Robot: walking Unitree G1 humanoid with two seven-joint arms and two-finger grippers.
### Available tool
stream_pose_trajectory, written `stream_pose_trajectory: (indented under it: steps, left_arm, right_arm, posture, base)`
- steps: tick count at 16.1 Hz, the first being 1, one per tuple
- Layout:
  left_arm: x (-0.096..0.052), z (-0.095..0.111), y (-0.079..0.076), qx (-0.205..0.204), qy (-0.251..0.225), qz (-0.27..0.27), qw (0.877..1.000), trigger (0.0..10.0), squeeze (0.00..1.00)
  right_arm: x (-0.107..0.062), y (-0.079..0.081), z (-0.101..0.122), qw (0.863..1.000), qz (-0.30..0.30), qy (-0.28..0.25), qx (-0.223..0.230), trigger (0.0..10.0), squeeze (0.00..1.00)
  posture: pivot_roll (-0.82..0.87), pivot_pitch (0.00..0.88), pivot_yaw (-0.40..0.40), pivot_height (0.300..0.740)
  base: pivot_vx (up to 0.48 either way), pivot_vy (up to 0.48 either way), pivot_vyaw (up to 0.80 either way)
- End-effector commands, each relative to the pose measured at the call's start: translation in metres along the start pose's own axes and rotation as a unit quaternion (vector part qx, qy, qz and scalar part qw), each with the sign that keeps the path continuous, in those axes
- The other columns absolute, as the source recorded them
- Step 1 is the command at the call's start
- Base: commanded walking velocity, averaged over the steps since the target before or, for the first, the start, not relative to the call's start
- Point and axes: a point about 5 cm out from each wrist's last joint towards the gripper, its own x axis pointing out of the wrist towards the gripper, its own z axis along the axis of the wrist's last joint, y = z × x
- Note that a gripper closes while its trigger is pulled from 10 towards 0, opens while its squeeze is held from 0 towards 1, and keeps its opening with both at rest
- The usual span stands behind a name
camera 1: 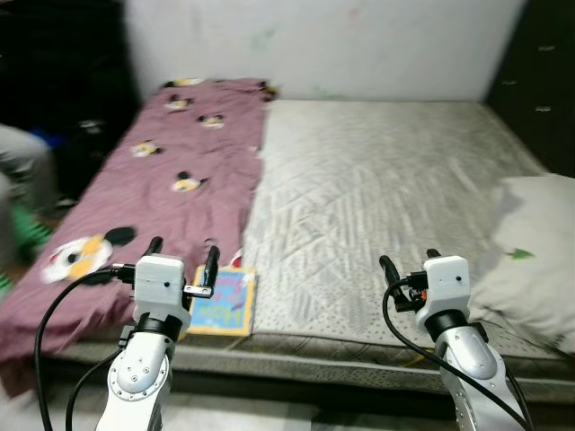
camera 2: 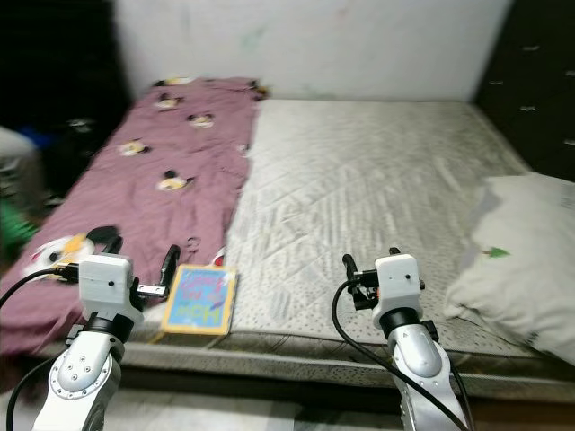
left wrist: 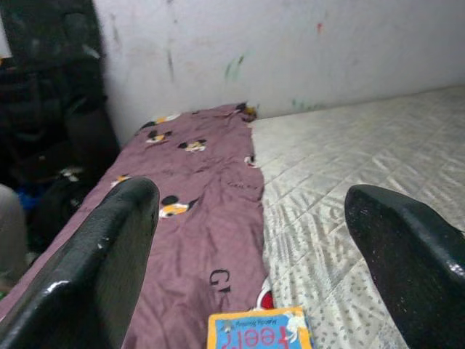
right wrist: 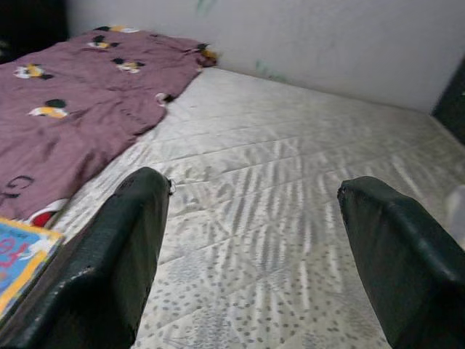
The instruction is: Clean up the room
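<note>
The left gripper (camera 1: pixel 182 254) hangs spread wide and empty well above the book (camera 1: pixel 223 301) at the mattress (camera 1: pixel 377 197) edge; the right gripper (camera 1: pixel 409 267) is equally wide and empty over bare quilting. Tidying looks barely begun: the sheet (camera 1: pixel 153 189) covers only one side and the pillow (camera 1: pixel 530 251) sits askew. The eye views show that pillow; the left wrist view lacks it.
</note>
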Motion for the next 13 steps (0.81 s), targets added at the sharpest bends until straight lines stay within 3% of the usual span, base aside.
stream_pose_trajectory:
  steps: [1, 9, 13]
  left_arm:
    - [0.0013, 0.0044, 0.0029, 0.005, -0.010, 0.002, 1.000, 10.0, 0.00]
    - [0.0037, 0.0043, 0.0019, 0.003, -0.010, -0.002, 1.000, 10.0, 0.00]
    - [0.0043, 0.0027, 0.0014, 0.013, -0.003, -0.002, 1.000, 10.0, 0.00]
  right_arm:
    - [0.0030, -0.0002, 0.0043, 1.000, 0.002, -0.010, -0.004, 10.0, 0.00]
    - [0.0054, -0.0011, 0.0051, 1.000, 0.000, -0.013, -0.009, 10.0, 0.00]
    - [0.0054, -0.0010, 0.0047, 1.000, 0.000, -0.013, -0.008, 10.0, 0.00]
  posture:
    - [-0.11, 0.000, -0.012, 0.740]
    - [-0.11, 0.000, -0.015, 0.740]
    - [-0.11, 0.000, -0.015, 0.740]
  base:
    - [0.311, 0.000, 0.00]
    - [0.313, 0.000, 0.00]
    - [0.000, 0.000, 0.00]
